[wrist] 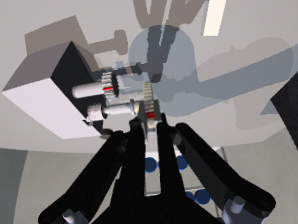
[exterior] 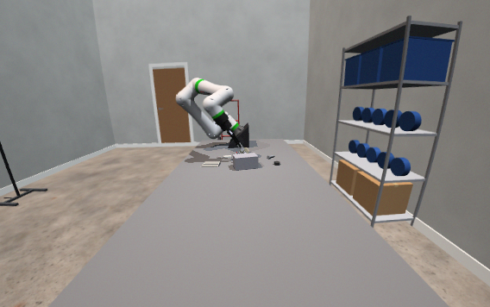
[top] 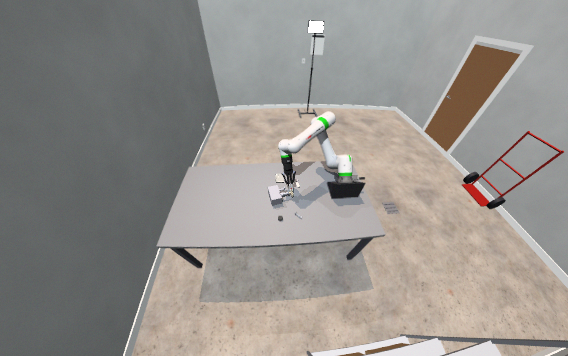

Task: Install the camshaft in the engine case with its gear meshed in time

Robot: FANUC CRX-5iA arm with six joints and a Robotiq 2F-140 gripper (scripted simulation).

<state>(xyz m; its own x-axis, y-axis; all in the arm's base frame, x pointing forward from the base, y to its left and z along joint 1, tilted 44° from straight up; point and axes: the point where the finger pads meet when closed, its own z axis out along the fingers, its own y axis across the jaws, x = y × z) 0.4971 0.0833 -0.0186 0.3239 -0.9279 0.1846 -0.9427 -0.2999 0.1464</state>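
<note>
The engine case [wrist: 49,92] is a pale grey box standing on the table; it also shows in the top view [top: 274,194] and the exterior view [exterior: 245,160]. A short shaft with a red mark [wrist: 100,87] sticks out of its front face. My gripper [wrist: 150,108] is shut on the camshaft, gripping its big toothed gear [wrist: 150,104], which shows a red mark by the fingertips. The camshaft's shaft [wrist: 120,111] points at the case front, just below the marked shaft. I cannot tell how deep it sits in the bearing. The gripper hangs down beside the case [top: 287,186].
A flat pale plate [top: 281,177] lies behind the case. A small dark round part [top: 280,218] and a small grey part [top: 298,215] lie nearer the table's front. The white robot base [top: 345,189] stands to the right.
</note>
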